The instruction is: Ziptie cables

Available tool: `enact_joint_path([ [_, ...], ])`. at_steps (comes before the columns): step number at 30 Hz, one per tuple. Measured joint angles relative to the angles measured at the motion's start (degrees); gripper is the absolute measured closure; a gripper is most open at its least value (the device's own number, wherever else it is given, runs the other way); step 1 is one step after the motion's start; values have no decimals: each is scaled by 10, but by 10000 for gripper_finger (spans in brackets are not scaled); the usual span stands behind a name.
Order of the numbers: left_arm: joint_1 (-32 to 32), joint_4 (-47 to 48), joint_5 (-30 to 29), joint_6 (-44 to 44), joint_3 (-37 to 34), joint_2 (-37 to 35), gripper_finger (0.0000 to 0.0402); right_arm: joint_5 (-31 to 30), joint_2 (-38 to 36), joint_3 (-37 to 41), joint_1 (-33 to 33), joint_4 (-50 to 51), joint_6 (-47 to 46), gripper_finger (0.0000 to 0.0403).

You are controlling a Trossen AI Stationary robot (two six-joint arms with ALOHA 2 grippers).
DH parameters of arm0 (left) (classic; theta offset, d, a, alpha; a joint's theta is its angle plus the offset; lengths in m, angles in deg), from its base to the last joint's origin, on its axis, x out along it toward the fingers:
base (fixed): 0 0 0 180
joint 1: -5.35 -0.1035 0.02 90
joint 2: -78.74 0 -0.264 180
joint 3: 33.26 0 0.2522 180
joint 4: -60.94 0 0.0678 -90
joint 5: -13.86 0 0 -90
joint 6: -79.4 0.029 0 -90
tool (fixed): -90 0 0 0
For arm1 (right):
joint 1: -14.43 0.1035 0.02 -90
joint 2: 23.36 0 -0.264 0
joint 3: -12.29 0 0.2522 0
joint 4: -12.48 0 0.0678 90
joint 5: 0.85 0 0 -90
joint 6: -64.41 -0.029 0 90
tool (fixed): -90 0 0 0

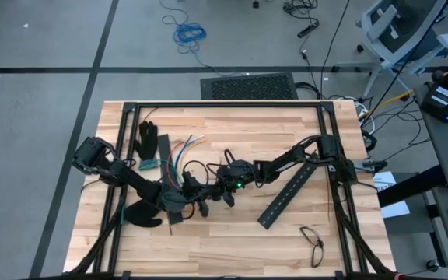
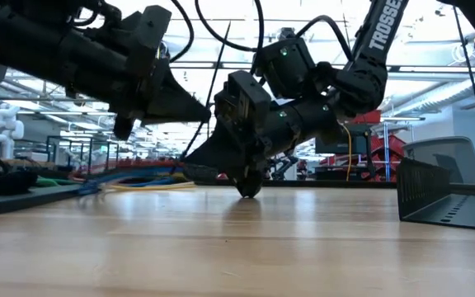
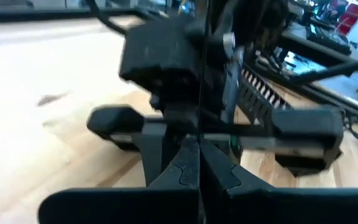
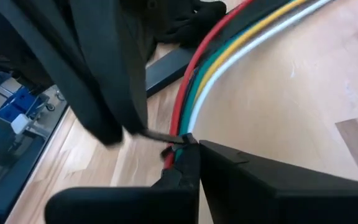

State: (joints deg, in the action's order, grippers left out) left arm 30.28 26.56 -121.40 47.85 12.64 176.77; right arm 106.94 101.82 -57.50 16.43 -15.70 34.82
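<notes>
Cables (image 4: 229, 56) curve across your table (image 1: 232, 233) beside the glove (image 1: 147, 140), their near ends hidden under the two grippers meeting mid-table. Your right gripper (image 4: 188, 146) is clenched on a ziptie (image 4: 160, 135) right against the red cable. Your left gripper (image 3: 199, 152) is clenched on a thin dark strip (image 3: 201, 74), whose lower end runs down to the right gripper at the cables.

red, green, yellow, white cables (image 4: 229, 56)
</notes>
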Motion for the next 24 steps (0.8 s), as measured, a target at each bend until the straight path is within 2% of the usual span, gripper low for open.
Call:
enact_joint_path([
  [6, -13, -18, -23, 80, 2, -62, 401, -18, -1, -1, 14, 19, 6, 403],
  [10, -15, 11, -23, 110, 2, -85, 401, -27, -1, -1, 16, 17, -4, 403],
  [18, 3, 134, -23, 6, 2, -79, 401, -33, -6, -4, 7, 62, 0, 400],
  [24, 11, 213, -28, -57, 2, -79, 401, -6, -20, -5, -8, 131, 58, 379],
])
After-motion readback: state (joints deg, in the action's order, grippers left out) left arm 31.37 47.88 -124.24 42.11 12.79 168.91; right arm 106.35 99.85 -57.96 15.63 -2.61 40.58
